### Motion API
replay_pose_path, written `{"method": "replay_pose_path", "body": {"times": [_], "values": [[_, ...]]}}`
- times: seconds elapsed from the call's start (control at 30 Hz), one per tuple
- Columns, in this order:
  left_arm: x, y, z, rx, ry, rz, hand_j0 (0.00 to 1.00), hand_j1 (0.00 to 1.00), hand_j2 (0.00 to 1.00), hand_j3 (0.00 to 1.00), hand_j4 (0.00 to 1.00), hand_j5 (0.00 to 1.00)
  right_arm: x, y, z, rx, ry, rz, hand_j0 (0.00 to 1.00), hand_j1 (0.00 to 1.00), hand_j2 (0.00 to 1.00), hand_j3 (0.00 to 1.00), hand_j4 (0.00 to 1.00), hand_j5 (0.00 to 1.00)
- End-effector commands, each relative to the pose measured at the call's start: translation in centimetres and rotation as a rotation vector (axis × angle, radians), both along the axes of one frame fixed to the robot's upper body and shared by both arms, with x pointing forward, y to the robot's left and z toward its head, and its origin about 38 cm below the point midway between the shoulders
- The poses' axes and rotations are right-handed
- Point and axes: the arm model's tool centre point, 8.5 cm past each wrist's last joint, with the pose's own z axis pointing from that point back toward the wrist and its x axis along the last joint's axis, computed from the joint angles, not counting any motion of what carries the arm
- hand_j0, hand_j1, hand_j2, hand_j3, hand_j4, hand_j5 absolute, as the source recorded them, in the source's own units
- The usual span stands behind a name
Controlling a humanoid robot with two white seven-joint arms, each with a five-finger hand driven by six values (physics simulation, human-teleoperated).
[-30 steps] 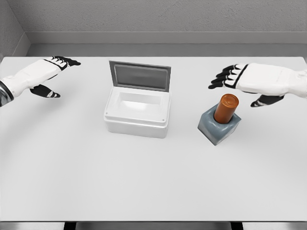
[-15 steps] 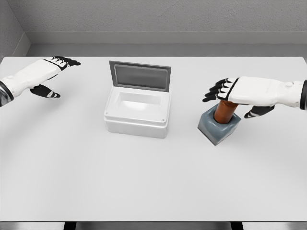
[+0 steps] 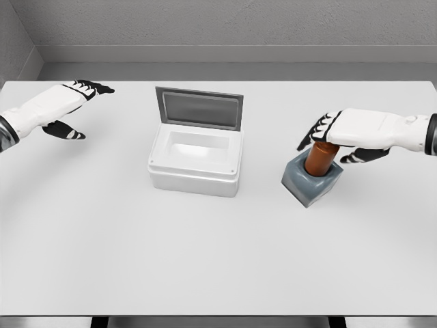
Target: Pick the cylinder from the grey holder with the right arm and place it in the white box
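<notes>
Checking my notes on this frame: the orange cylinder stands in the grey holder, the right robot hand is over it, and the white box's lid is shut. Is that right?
Not quite. The head view shows the white box with its lid standing open. The rest holds: the orange cylinder stands in the grey holder, with the right robot hand over it.

1. We see the box (image 3: 196, 164) at the middle of the table (image 3: 205, 260), its lid raised behind it.
2. Right of it stands the holder (image 3: 312, 182), the cylinder (image 3: 319, 160) upright in it.
3. Our right hand (image 3: 345, 130) lies over the cylinder's top; our left hand (image 3: 58, 109) is far left.
</notes>
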Motion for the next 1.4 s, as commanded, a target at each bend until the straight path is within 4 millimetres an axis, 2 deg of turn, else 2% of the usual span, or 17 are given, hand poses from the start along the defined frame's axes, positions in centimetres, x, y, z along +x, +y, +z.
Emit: {"method": "replay_pose_path", "body": {"times": [0.0,0.2,0.3,0.53,0.87,1.0,1.27,1.37], "values": [[0.0,0.1,0.2,-0.006,-0.003,0.003,1.0,1.0,1.0,1.0,1.0,1.0,0.0,0.0,0.0,0.004,0.002,-0.003,0.59,0.59,0.59,0.59,0.59,0.59],[0.0,0.1,0.2,-0.006,-0.003,0.003,1.0,1.0,1.0,1.0,1.0,1.0,0.0,0.0,-0.1,0.001,0.006,-0.002,0.53,0.53,0.53,0.53,0.53,0.53],[0.0,0.1,0.2,-0.007,-0.002,0.003,1.0,1.0,1.0,1.0,1.0,1.0,0.0,0.0,-0.1,0.001,0.006,0.0,0.43,0.43,0.43,0.43,0.43,0.43],[0.0,0.1,0.2,-0.006,-0.003,0.003,1.0,1.0,1.0,1.0,1.0,1.0,0.0,0.0,0.0,-0.002,0.002,-0.002,0.42,0.42,0.42,0.42,0.42,0.42],[0.0,0.1,0.1,-0.008,-0.001,0.003,1.0,1.0,1.0,1.0,1.0,1.0,0.7,0.3,2.1,0.005,-0.05,0.002,0.43,0.43,0.43,0.43,0.43,0.43],[0.0,0.1,0.1,-0.008,-0.001,0.003,1.0,1.0,1.0,1.0,1.0,1.0,1.3,1.3,2.5,0.033,-0.065,0.016,0.43,0.43,0.43,0.43,0.43,0.43],[0.0,0.2,0.2,-0.006,-0.004,0.004,1.0,1.0,1.0,1.0,1.0,1.0,1.6,1.6,3.4,0.039,-0.088,0.021,0.43,0.43,0.43,0.43,0.43,0.43],[0.0,0.1,0.2,-0.007,-0.004,0.004,1.0,1.0,1.0,1.0,1.0,1.0,1.8,2.6,3.7,0.061,-0.098,0.04,0.43,0.43,0.43,0.43,0.43,0.43]]}}
